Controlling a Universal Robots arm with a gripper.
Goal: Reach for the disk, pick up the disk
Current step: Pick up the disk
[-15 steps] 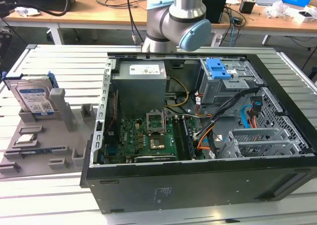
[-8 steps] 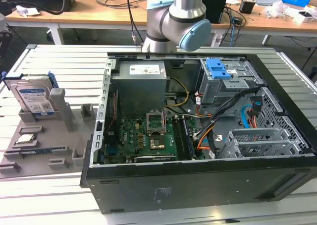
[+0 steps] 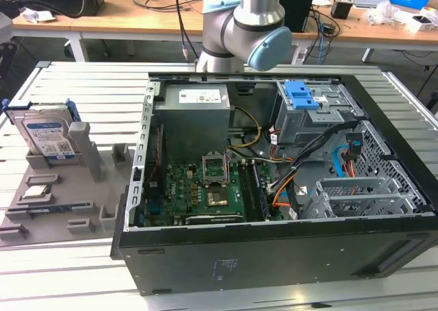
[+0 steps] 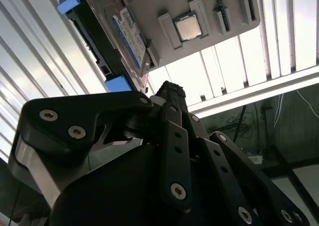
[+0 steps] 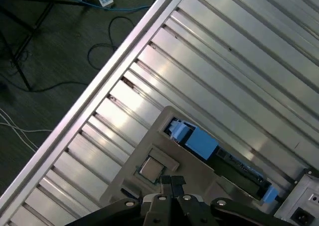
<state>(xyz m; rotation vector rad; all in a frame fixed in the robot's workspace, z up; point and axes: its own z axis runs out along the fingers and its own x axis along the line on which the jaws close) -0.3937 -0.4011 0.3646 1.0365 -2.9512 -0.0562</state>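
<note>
The hand (image 5: 172, 180) has its dark fingers pressed together with nothing pinched between them, as both wrist views show (image 4: 169, 89). It hangs over the grey holder (image 4: 164, 2) and touches nothing. In the first wrist view its tips sit near a square processor chip (image 5: 149, 169) lying in a recess of that holder. Just beyond the chip stands the disk (image 5: 197, 137), apart from the hand. The disk (image 4: 117, 32) is a silver metal slab with a white-and-blue label and bright blue rails on its sides. It is set on edge in a slot at the holder's far end. In the exterior view the disk (image 3: 48, 136) leans slightly back at the exterior view's left on the slatted metal worktop (image 3: 82, 85). Beside the holder lies an open black computer case (image 3: 239, 256), and the arm (image 3: 250, 30) rises behind it.
</note>
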